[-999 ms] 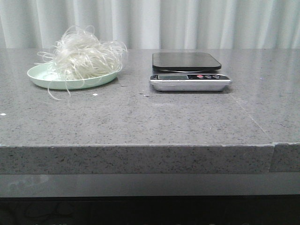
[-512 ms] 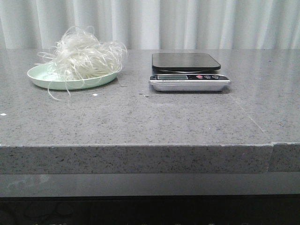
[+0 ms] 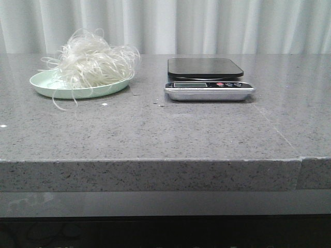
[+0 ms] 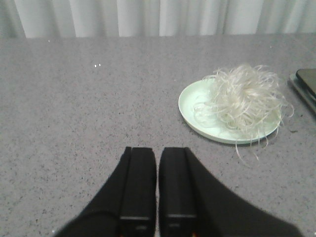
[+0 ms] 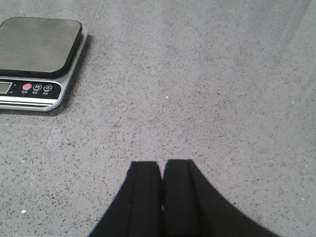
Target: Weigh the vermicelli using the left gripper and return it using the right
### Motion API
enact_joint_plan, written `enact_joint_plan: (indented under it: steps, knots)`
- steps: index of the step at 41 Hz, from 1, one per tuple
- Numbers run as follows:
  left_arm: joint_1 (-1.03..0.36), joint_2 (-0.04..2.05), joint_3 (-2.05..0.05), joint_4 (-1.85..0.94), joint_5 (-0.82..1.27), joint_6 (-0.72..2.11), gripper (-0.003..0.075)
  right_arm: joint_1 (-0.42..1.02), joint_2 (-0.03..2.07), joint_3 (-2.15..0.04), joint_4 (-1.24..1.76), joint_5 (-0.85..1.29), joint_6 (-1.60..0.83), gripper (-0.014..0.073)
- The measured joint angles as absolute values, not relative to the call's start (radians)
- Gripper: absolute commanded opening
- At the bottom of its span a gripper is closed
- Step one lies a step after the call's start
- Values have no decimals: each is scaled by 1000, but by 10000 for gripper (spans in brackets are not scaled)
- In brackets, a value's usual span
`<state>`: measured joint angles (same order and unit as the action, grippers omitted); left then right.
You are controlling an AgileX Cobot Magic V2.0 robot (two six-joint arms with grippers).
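From the front, the vermicelli (image 3: 93,62) sits heaped on a pale green plate (image 3: 46,88) at the left of the grey counter (image 3: 165,129), stray strands trailing over the rim; the scale (image 3: 208,78) stands well apart to its right, its dark platform bare; neither arm shows in this view, so nothing of the task looks done yet.

In the left wrist view, the left gripper (image 4: 157,163) hangs above bare counter with its fingers (image 4: 140,182) pressed together and holding nothing; the vermicelli (image 4: 244,101) lies on the plate (image 4: 192,116) some way off, untouched; a corner of the scale (image 4: 306,81) shows at the edge.

In the right wrist view, the right gripper (image 5: 162,173) likewise has its fingers (image 5: 145,197) closed on nothing, over open counter; the scale (image 5: 39,57) is near but empty; the whole sequence, lifting, weighing and returning, seems still ahead.
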<state>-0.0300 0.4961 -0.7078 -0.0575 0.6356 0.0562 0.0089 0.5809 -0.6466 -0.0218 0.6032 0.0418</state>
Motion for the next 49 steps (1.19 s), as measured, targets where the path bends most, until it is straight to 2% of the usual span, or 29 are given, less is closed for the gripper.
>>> enact_joint_plan:
  steps: [9,13,18,21,24,35,42,49]
  knots:
    - [-30,522,-671,-57,639,56,165,9,592,-647,-22,605,42,148]
    - [-30,526,-670,-57,639,56,270,9,592,-647,-22,607,42,210]
    - [-30,527,-670,-57,639,56,454,9,592,-647,-22,609,42,391]
    - [-30,527,-670,-57,633,56,515,9,592,-647,-22,610,42,480]
    - [-30,527,-670,-57,627,56,522,9,592,-647,-22,610,42,516]
    - [-30,552,-670,-57,532,56,522,9,592,-647,-22,610,42,512]
    - [-33,658,-713,-62,504,93,522,9,592,-647,-22,610,42,512]
    - [-118,822,-789,-69,495,101,521,9,592,-647,-22,610,42,512]
